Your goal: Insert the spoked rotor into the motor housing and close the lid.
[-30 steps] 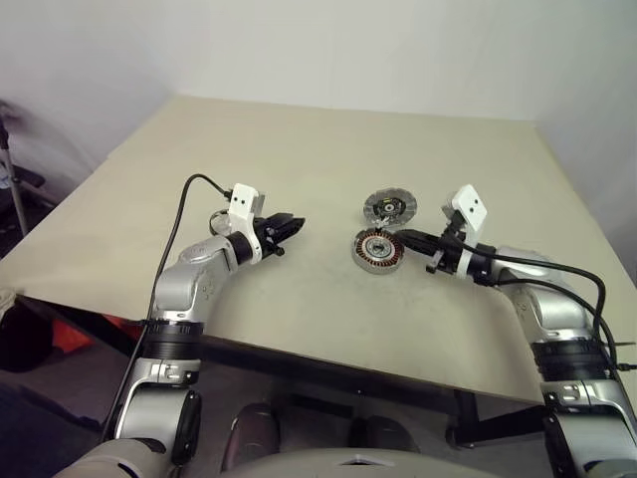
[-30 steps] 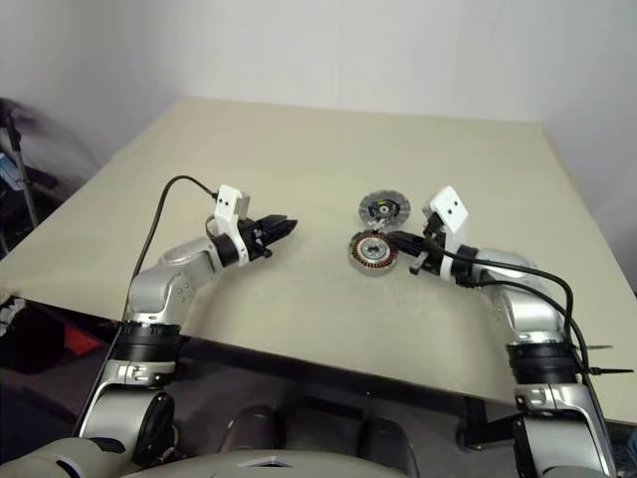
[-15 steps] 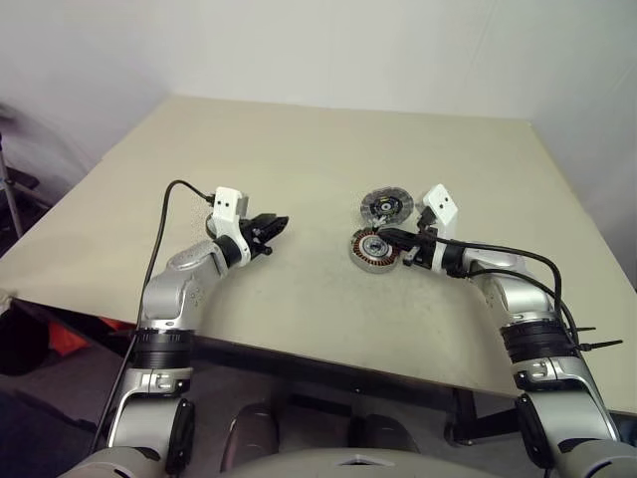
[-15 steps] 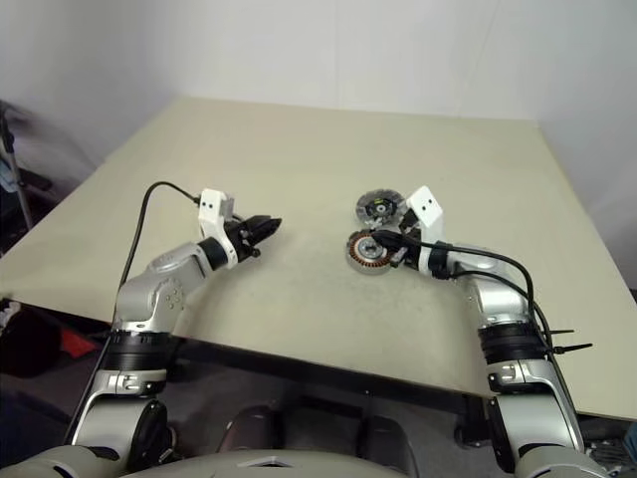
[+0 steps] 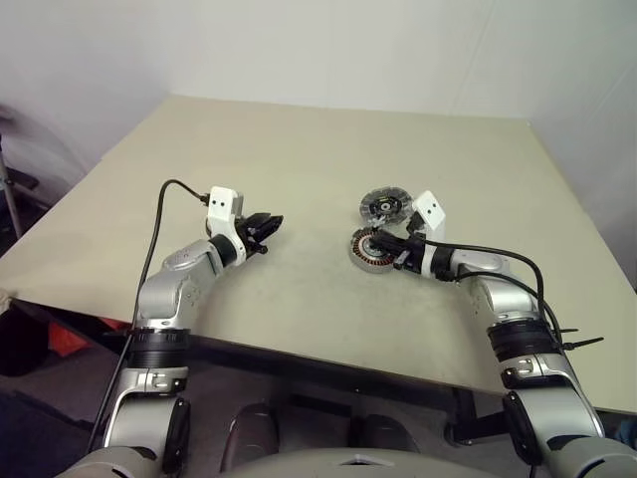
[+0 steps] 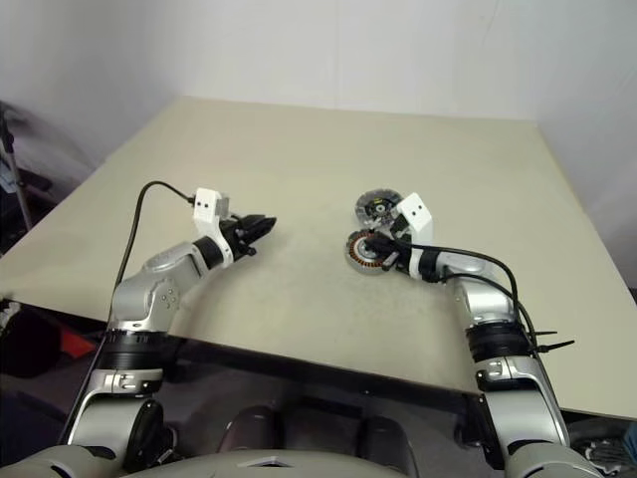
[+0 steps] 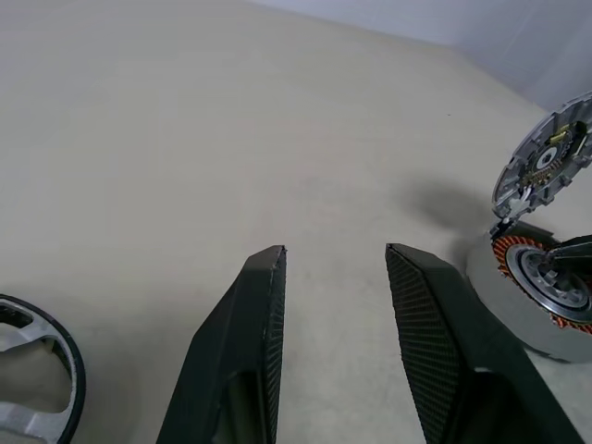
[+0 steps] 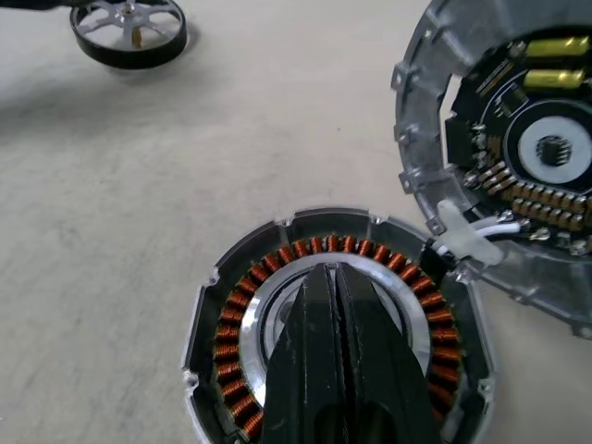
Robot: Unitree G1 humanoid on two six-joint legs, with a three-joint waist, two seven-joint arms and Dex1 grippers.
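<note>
Both arms are silver-grey metal with black joint bands. A white camera block sits behind each black end effector (image 5: 267, 225), whose fingers (image 7: 243, 351) have ribbed inner pads. Black cables trail back from each.

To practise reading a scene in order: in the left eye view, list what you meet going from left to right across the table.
Left gripper → motor housing → right gripper
</note>
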